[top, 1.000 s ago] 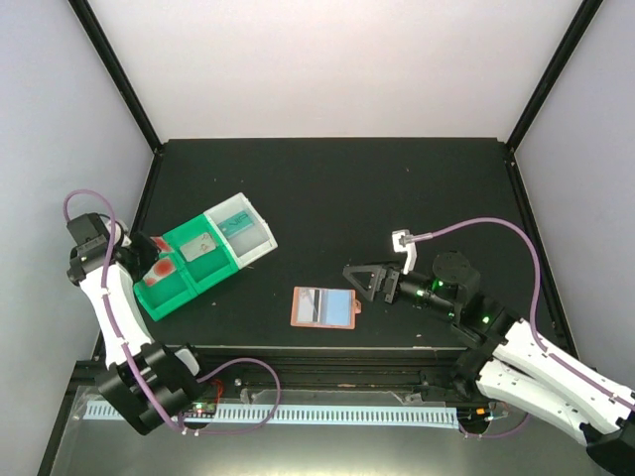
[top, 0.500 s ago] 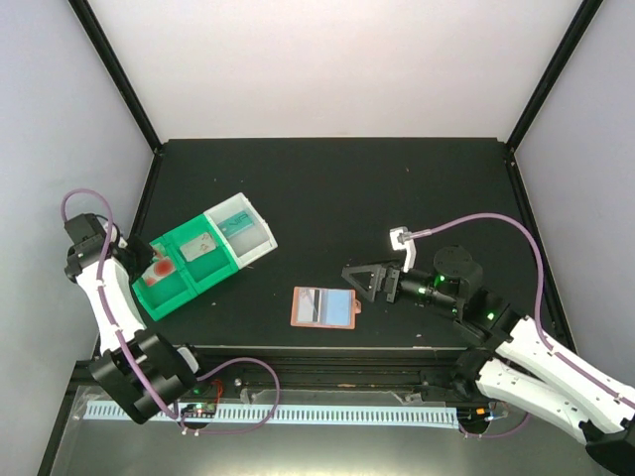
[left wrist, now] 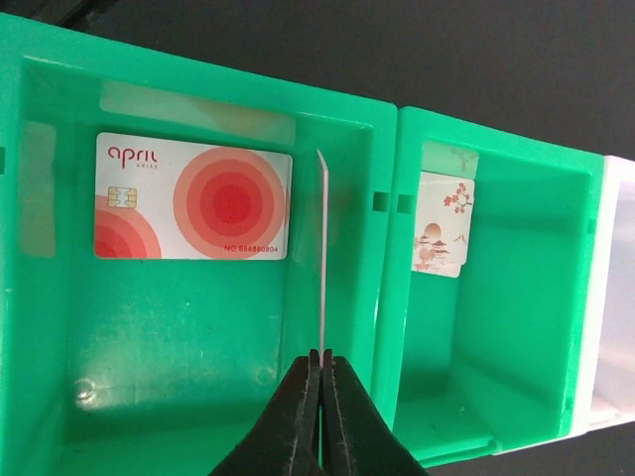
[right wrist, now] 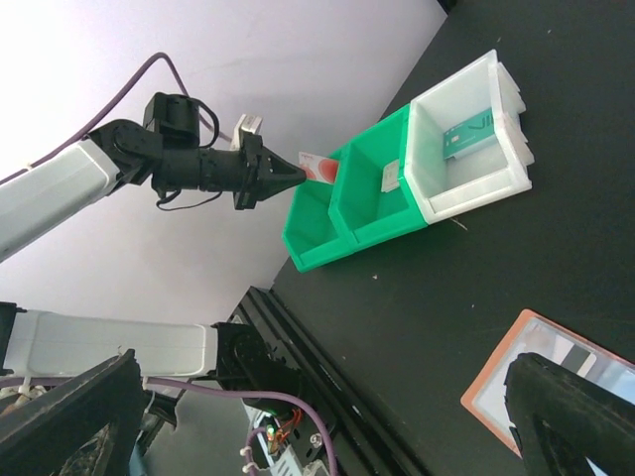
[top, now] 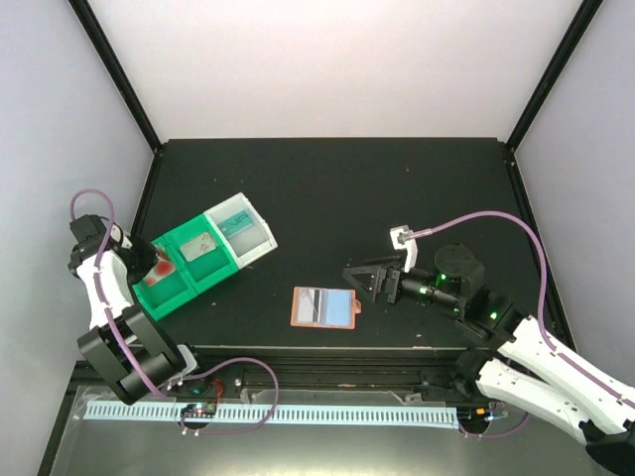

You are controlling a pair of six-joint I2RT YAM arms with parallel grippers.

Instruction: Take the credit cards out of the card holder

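The card holder (top: 295,307) lies open on the black table, with a grey-blue credit card (top: 335,308) in its pocket. It also shows in the right wrist view (right wrist: 496,382). My left gripper (top: 142,264) is shut on a thin credit card (left wrist: 322,258), seen edge-on, above the left green compartment of the tray (left wrist: 382,297). A white card with red circles (left wrist: 193,195) lies in that compartment. My right gripper (top: 362,281) is open and empty, just right of the card holder, its fingers (right wrist: 571,412) wide apart.
The green-and-white tray (top: 184,283) stands at the left. Its middle compartment holds a small pale card (left wrist: 443,223). Its white compartment (right wrist: 466,188) holds a teal card (right wrist: 471,134). The table's front edge and rail (top: 327,352) run close below the card holder.
The left arm has shifted a little, its elbow moving up and left in the top view, with the card still held over the tray's left compartment. The right gripper has barely moved.
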